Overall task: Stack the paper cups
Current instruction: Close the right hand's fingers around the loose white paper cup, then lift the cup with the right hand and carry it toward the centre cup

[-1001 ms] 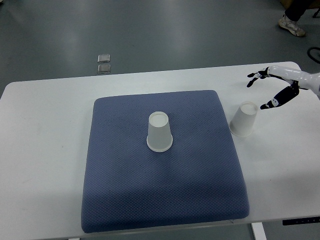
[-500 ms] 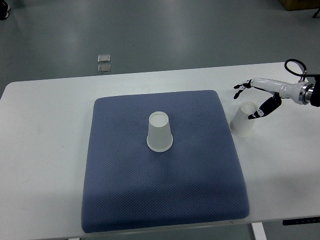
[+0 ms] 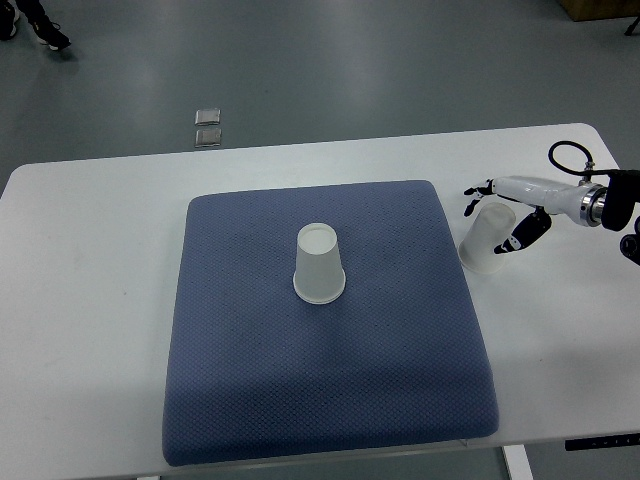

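One white paper cup [image 3: 319, 264] stands upside down in the middle of the blue mat [image 3: 240, 380]. A second white paper cup [image 3: 485, 240] stands upside down on the white table, just off the mat's right edge. My right hand [image 3: 496, 214] comes in from the right edge and sits around the top of this second cup, fingers spread on its far side and thumb on its near right side. The fingers are open and do not close on the cup. The left arm is out of view.
The white table [image 3: 90, 300] carries the mat; its right edge lies near my right forearm [image 3: 600, 205]. Two small grey squares [image 3: 208, 126] lie on the floor beyond the table. A person's shoes [image 3: 30, 25] show at the top left corner.
My right hand has come down from just above the second cup, and now straddles its top. Neither cup has moved.
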